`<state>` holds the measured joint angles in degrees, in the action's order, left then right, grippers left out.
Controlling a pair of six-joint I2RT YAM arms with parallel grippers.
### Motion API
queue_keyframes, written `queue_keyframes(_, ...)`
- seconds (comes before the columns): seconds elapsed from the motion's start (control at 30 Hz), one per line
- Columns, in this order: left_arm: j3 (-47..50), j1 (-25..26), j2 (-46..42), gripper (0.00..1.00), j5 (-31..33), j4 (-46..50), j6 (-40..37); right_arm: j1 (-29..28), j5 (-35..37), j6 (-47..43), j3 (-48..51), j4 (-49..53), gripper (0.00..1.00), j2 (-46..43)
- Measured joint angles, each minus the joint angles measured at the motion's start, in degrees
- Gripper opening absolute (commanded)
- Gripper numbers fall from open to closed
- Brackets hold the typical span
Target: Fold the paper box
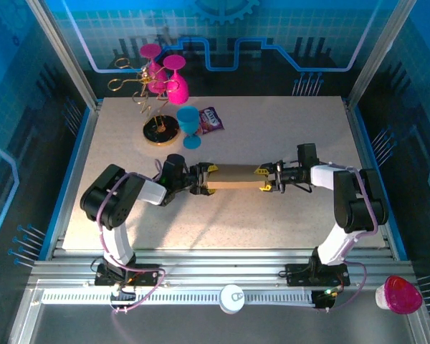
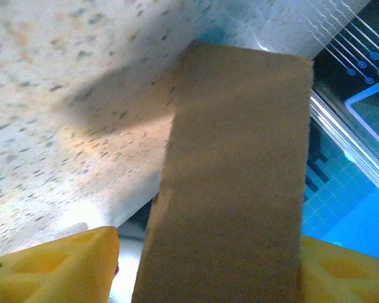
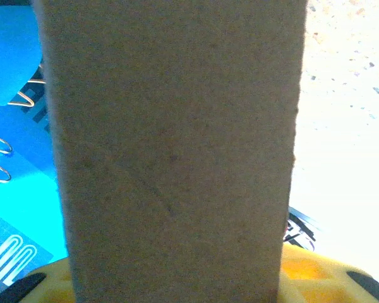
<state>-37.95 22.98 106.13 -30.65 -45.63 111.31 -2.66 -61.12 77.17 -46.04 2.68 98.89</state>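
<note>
Seen from above, a paper box (image 1: 235, 177), long and brown, lies across the middle of a speckled table (image 1: 272, 129), its length running from nine o'clock to three o'clock; it seems to hang just above the surface, judging by the shadow beneath it; the left gripper (image 1: 204, 179) meets its nine o'clock end and the right gripper (image 1: 266, 179) its three o'clock end; the left wrist view shows yellow fingers (image 2: 63, 268) apart on either side of the cardboard, with a dark gap beside one, so that end looks unclamped; the right gripper's yellow fingers (image 3: 316, 278) appear clamped on the other end; the likely trouble is sagging or twisting, because one firm hold on thin card lets the free end droop; a hard squeeze could also crease it off its fold lines, or the smooth card could slip out; the box is matte kraft board, fibrous, faintly scored, with straight edges and square corners; the fingers are ribbed plastic; the tabletop is pale and flecked like stone.
</note>
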Motion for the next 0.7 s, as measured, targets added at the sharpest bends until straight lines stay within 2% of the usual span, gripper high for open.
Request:
queue_keyframes(0.2, -0.1, -0.2, 2.6, 0.45, 0.5, -5.7, 2.0, 0.1, -0.7, 1.4, 0.2, -1.3, 0.42, 0.7)
queue_keyframes(0.37, -0.2, -0.4, 3.2, 0.29, 0.8, -7.4, 2.3, 0.2, -1.1, 2.6, 0.2, -2.7, 0.42, 1.2)
queue_keyframes(0.7, -0.3, -0.4, 3.6, 0.27, 1.3, -8.1, 2.5, 0.2, -1.4, 3.8, 0.2, -4.9, 0.42, 2.1)
